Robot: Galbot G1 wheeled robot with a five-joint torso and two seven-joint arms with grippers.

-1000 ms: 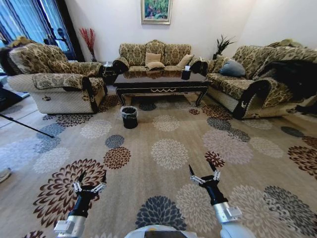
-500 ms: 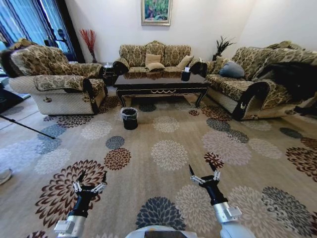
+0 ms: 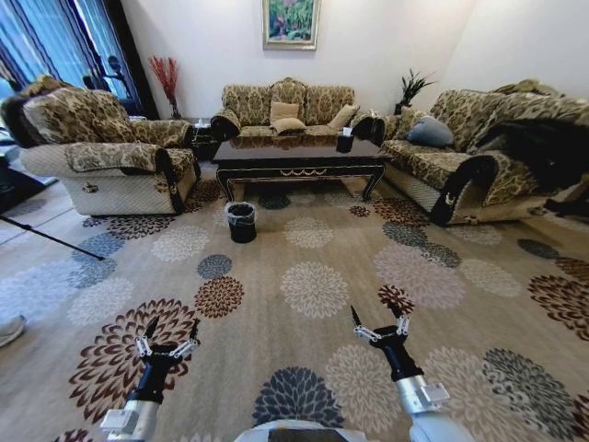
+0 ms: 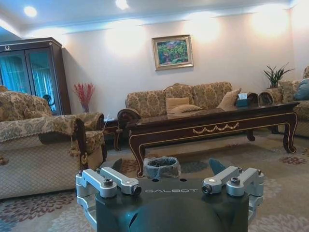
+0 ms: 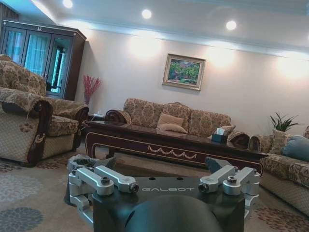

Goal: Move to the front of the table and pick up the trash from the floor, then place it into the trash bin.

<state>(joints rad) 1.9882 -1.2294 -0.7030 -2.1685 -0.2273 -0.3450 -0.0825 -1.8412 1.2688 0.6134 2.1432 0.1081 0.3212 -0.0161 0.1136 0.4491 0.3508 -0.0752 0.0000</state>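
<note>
A living room lay ahead: a patterned floral carpet (image 3: 313,285), a three-seat sofa (image 3: 287,104) against the far wall under a framed painting (image 3: 291,20), an armchair (image 3: 101,147) at ten o'clock and a long sofa (image 3: 479,147) at two o'clock. The table (image 3: 300,157) stood at twelve o'clock, glossy and dark with gold trim, a small dark box (image 3: 345,140) resting on its top. The trash bin (image 3: 241,221) sat on the carpet just in front of the table's left end, at about eleven o'clock, its bag folded over the rim; in the left wrist view the trash bin (image 4: 161,166) appeared right below the table (image 4: 212,123). No litter could be made out on the carpet from here.

Against the frame one second back, the whole head picture had slid a little: the table and bin sat slightly lower and the sofa top dropped, so the camera had moved on, not the furniture. The bin kept its place beside the table.

The left gripper (image 3: 167,339) hung low at seven o'clock, fingers spread wide and holding nothing. The right gripper (image 3: 379,322) hung at five o'clock, likewise splayed open and empty. Both sat at the same spots in the picture as before, well apart from bin and table.
</note>
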